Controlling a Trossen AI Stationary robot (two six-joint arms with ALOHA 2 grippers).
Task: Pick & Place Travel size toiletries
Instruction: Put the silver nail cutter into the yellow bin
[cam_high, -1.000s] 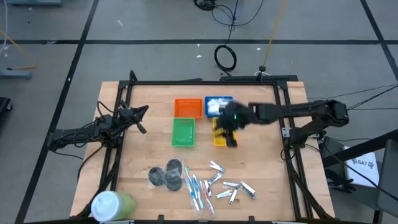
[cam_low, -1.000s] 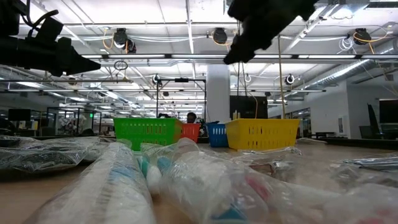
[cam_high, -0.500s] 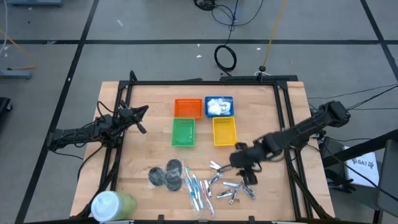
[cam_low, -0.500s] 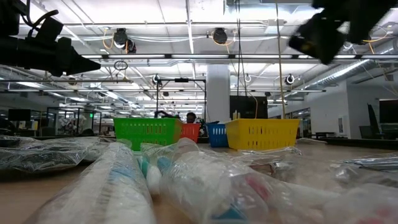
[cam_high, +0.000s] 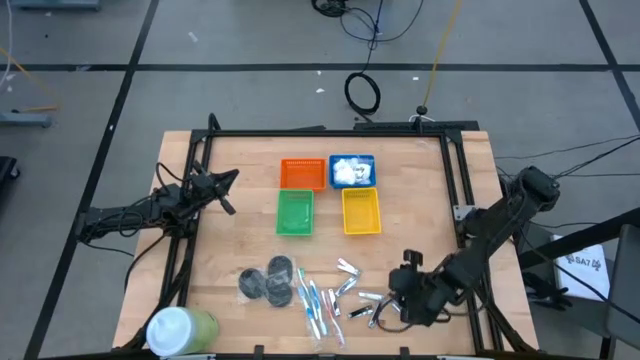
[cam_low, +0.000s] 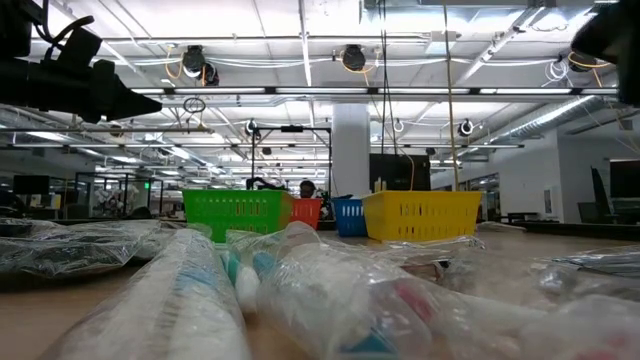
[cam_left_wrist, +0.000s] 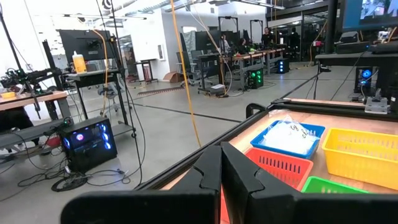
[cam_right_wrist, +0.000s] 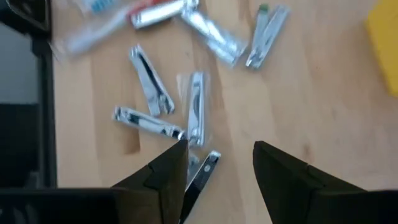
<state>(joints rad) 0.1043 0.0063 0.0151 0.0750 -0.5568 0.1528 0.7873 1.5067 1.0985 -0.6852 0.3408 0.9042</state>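
high view showed a wooden table (cam_high: 230, 250) from straight above, a dark arm at each side. the right gripper (cam_high: 402, 300) hung low over the scattered silver clippers (cam_high: 375, 303) near the front edge. right wrist view looked down past its two dark fingers (cam_right_wrist: 165, 171), which stood apart with nothing between them; several clippers (cam_right_wrist: 196, 116) lay loose on the bare wood just beyond the tips. left of the clippers lay the blue-pink-white toothbrushes (cam_high: 318, 305), then the dark grey discs (cam_high: 268, 282). farther back stood four small baskets: orange (cam_high: 302, 174), blue (cam_high: 352, 171) with white packets (cam_high: 350, 173) inside, green (cam_high: 294, 212) and yellow (cam_high: 361, 211). a white-and-green tub (cam_high: 180, 328) lay at the front left corner. the left gripper (cam_high: 227, 192) waited over the table's left edge, well apart from everything; left wrist view showed its fingers (cam_left_wrist: 208, 171) pressed together, holding nothing.
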